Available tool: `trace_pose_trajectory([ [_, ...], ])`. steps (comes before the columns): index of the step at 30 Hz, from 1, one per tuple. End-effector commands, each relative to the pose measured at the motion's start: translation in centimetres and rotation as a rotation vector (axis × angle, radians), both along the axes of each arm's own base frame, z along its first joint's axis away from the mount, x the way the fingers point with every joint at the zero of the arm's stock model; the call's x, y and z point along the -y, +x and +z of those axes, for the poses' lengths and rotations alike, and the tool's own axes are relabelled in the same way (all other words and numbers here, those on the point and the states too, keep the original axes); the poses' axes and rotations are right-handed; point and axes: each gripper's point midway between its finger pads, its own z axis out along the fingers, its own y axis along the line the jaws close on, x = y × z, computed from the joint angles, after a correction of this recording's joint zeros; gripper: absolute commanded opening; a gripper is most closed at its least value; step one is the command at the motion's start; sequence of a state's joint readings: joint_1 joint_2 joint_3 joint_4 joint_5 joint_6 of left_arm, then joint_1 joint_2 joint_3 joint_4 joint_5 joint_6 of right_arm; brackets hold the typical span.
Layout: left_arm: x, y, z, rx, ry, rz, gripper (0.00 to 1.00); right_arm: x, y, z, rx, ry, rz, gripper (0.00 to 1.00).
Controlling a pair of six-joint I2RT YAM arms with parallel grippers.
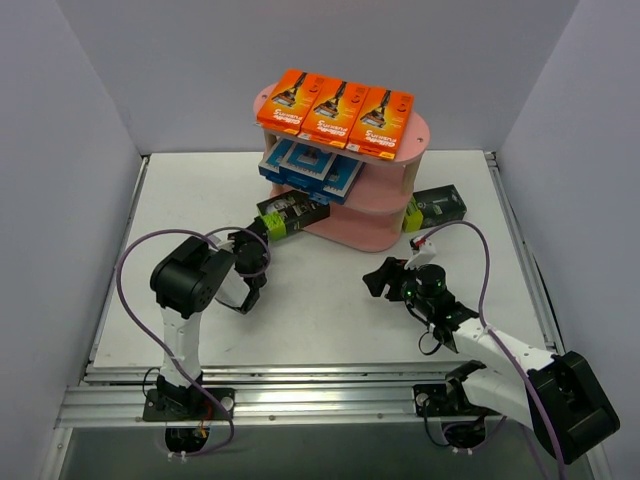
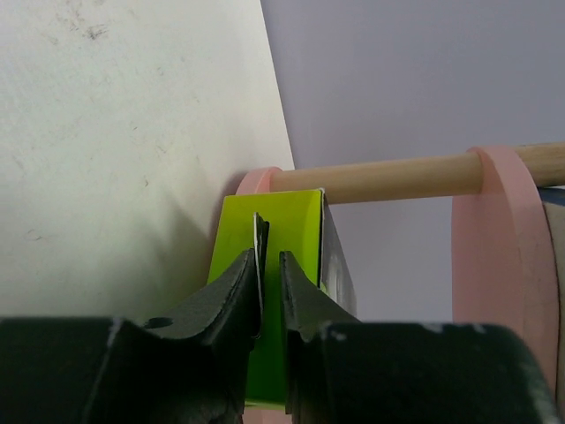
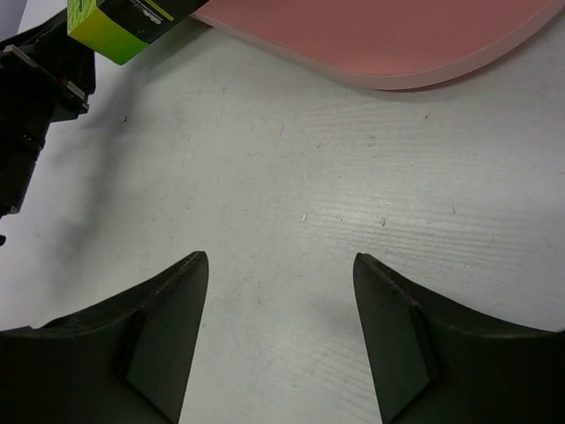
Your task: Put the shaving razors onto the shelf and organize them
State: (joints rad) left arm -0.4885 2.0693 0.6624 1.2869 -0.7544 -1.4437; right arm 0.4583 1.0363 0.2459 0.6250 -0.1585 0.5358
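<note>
The pink shelf (image 1: 400, 205) stands at the back middle. Three orange razor packs (image 1: 335, 110) lie on its top board and blue-and-white packs (image 1: 312, 168) on the middle board. My left gripper (image 1: 262, 235) is slightly open at the lime end flap of a black-and-lime pack (image 1: 292, 213), which is at the left edge of the bottom board; the wrist view shows the pack's lime end beyond the gap between my fingers (image 2: 231, 291). Another black-and-lime pack (image 1: 434, 208) lies on the table right of the shelf. My right gripper (image 1: 385, 278) is open and empty over bare table (image 3: 282, 265).
Grey walls enclose the white table (image 1: 180, 200) on three sides. A wooden post (image 2: 380, 177) and pink boards (image 2: 508, 238) fill the right of the left wrist view. The shelf's bottom board edge (image 3: 397, 44) shows in the right wrist view.
</note>
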Motion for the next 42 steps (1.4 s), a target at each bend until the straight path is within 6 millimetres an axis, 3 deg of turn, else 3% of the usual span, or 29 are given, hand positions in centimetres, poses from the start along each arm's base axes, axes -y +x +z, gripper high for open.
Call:
trace_pose_trajectory([
  [1,0.9,-0.5,6.5,0.240,-0.110,-0.080,0.27,0.0,0.4,0.9,0.046,0.008,0.000,0.63],
  [5,1.2,-1.0,6.1,0.221,-0.089,-0.126,0.34,0.2,0.3,1.2,0.056,0.015,-0.005,0.64],
  [15,3.5,-0.7,6.5,0.215,-0.018,-0.309,0.35,0.3,0.2,1.5,0.070,0.022,-0.010,0.64],
  [20,4.3,-0.6,6.0,0.202,-0.011,-0.358,0.12,0.5,0.2,1.5,0.072,0.024,-0.015,0.65],
  [24,4.7,-0.6,6.1,0.202,-0.009,-0.378,0.03,0.4,0.2,1.6,0.073,0.025,-0.014,0.65],
  [42,4.1,0.2,5.7,0.189,-0.065,-0.355,0.02,0.3,0.2,1.3,0.069,0.024,-0.008,0.65],
])
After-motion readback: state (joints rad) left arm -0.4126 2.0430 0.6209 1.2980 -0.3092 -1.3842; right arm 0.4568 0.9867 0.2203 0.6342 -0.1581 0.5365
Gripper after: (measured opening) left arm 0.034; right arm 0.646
